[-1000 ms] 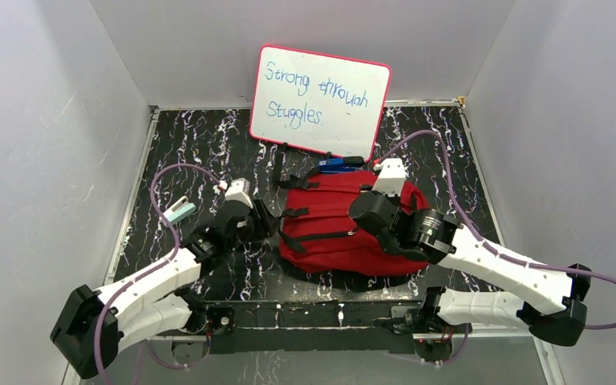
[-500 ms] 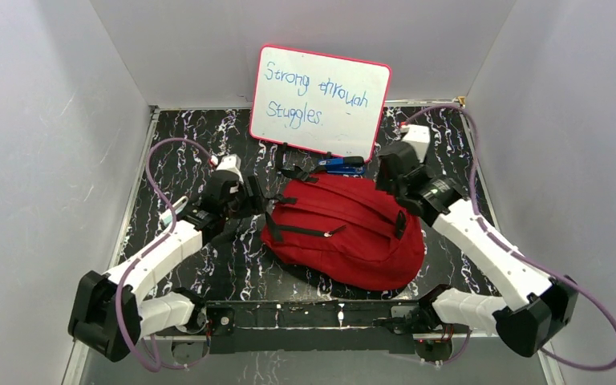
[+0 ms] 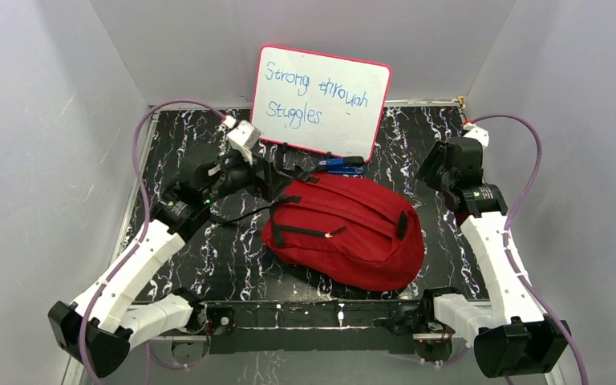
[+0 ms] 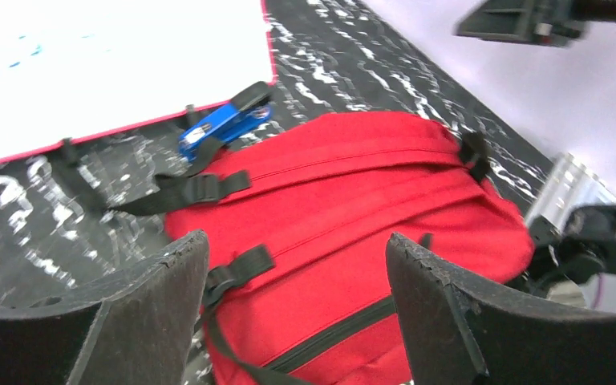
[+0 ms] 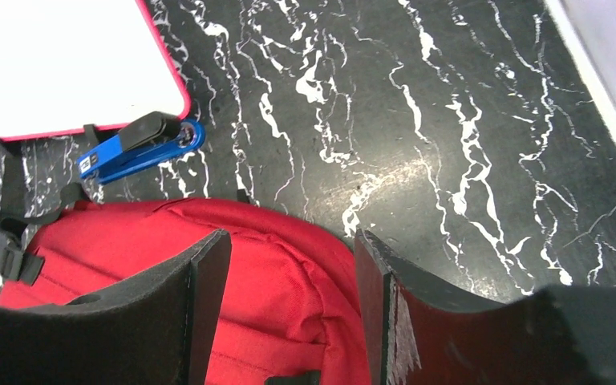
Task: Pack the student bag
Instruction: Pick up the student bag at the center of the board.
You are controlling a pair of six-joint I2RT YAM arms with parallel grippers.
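student bag (image 3: 353, 237) — long axis far-left/near-right; left end effector (image 4: 297, 245), right end effector (image 5: 293, 239) wide.

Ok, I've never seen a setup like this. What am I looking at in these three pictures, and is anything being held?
This is a robot with two arms bolted at the near edge of a table. The wide picture comes from a fixed camera above and behind the arms. The other two come from small cameras on the wrists; the dark slabs at the bottom of each are that hand's own fingers. On the table lies a red bag. A whiteboard with handwriting stands at the back, and a blue stapler lies between it and the bag. The left hand is by the bag's strap end, the right hand above its far right corner. Both are open and hold nothing.
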